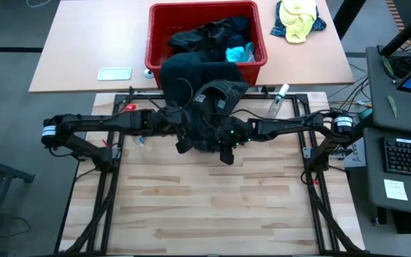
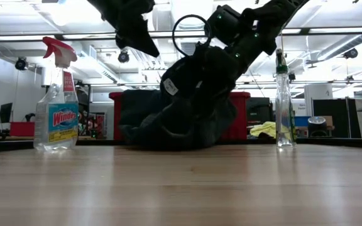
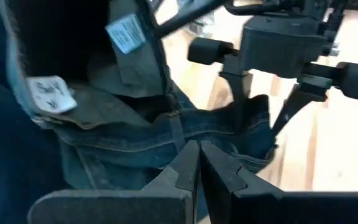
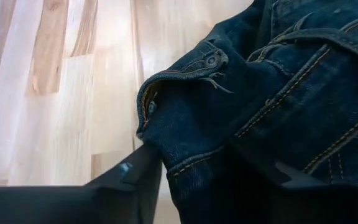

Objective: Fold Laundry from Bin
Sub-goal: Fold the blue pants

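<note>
Dark blue jeans lie bunched on the wooden table's far middle, waistband and white labels turned out; their far part hangs over the near rim of the red bin, which holds more dark and turquoise laundry. My right gripper has its fingers apart in the heap's top. My left gripper is shut, just above the waistband; in the low view its tip hangs above and left of the heap. It does not touch the cloth. My right gripper's fingers stand apart around a thick fold of the jeans at the buttoned waistband end, slanting down from the table's right. The cloth lies against one finger and covers the other. The fold stays raised at the fingers while the rest slumps on the table.
A Windex spray bottle stands at the table's far left and a clear bottle at its far right. A yellow-and-blue cloth bundle and a small white object lie on the far table beside the bin. Bare wood fills the near half.
</note>
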Action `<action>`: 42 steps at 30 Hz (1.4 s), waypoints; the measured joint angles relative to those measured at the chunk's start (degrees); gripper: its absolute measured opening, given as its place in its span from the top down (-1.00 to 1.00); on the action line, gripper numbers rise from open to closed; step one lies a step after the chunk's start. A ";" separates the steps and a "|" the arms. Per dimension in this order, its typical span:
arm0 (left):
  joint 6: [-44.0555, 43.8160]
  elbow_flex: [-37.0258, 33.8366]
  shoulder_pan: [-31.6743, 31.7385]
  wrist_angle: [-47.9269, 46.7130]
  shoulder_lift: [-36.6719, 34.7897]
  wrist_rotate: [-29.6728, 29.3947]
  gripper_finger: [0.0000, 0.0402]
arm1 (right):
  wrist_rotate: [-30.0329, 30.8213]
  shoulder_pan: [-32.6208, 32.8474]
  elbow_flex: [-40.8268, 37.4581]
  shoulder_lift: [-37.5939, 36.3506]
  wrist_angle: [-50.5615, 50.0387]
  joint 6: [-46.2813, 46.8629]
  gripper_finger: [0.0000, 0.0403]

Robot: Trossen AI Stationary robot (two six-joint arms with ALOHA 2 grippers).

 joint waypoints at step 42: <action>8.36 -3.69 -22.68 30.03 17.64 -1.92 1.00 | -0.65 14.11 -1.53 -2.78 -3.51 0.53 -0.27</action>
